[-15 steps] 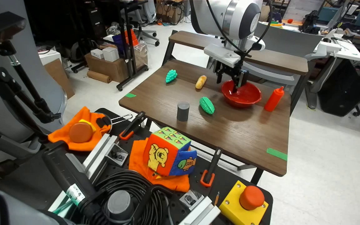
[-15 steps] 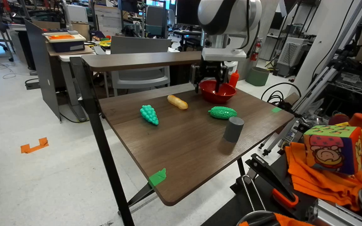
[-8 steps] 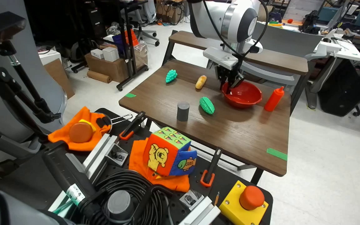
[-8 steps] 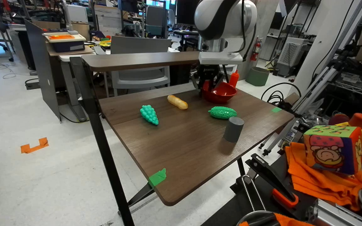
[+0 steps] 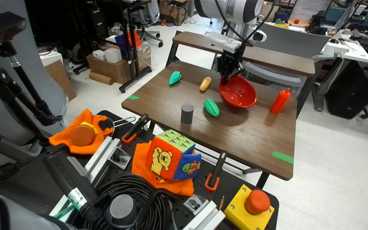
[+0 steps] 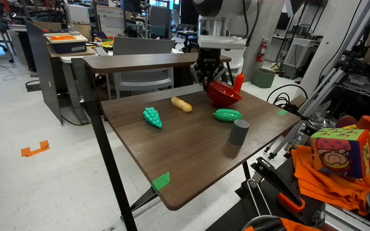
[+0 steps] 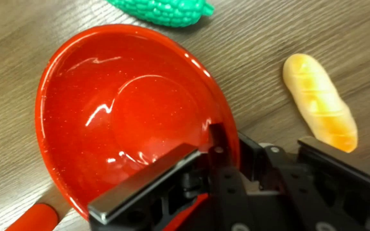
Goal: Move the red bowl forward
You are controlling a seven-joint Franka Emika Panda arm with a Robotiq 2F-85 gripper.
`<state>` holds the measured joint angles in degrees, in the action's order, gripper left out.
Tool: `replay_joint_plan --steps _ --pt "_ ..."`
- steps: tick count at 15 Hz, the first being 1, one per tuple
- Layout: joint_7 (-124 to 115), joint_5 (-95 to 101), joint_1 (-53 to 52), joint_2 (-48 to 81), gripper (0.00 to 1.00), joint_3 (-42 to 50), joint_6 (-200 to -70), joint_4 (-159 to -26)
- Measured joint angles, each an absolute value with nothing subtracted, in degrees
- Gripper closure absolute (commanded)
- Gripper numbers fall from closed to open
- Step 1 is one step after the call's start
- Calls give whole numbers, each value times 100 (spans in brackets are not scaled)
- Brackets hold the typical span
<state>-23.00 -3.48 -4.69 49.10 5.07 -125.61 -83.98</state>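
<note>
"Tape (image 5: 133, 97) first, going from the left?"

"Yes, a green scrap near the left corner of the brown table (image 5: 254, 137) in an exterior view. Then turquoise toy grapes (image 5: 175, 77), lying farther back, and a grey cylinder (image 5: 187, 114) standing upright close to the edge nearest the camera."

"And after those?"

"Bread (image 5: 205, 84), a golden stick of it, lying behind and to the right of the cylinder, then a bumpy green vegetable (image 5: 211, 108) nearer the camera."

"Where do you come in?"

"Just there. My claw (image 7: 234, 146) is clamped down to the thickness of a rim, and the rim belongs to the red bowl (image 5: 239, 94). In the wrist view one finger (image 7: 219, 154) is inside the bowl, the other outside, the wall caught between them."

"Is it level?"

"Tilted. In both exterior views the side I hold rides higher and the far side dips. It is over the back part of the table, right of the vegetable; whether its base touches the wood I can't tell."

"What comes last?"

"A red squeeze bottle (image 5: 280, 101), upright, nozzle up, standing apart from the bowl on the right. Nearer the camera, by the right corner, lies a longer green strip (image 5: 283, 157)."
</note>
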Motion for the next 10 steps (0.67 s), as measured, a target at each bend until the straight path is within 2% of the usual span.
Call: replay_joint_plan --steps 6,10 --pt "-2314 -412 -335 4346 98 590 -11357 -8753" --pt "-2336 -408 -54 4060 98 812 -11164 -9207"
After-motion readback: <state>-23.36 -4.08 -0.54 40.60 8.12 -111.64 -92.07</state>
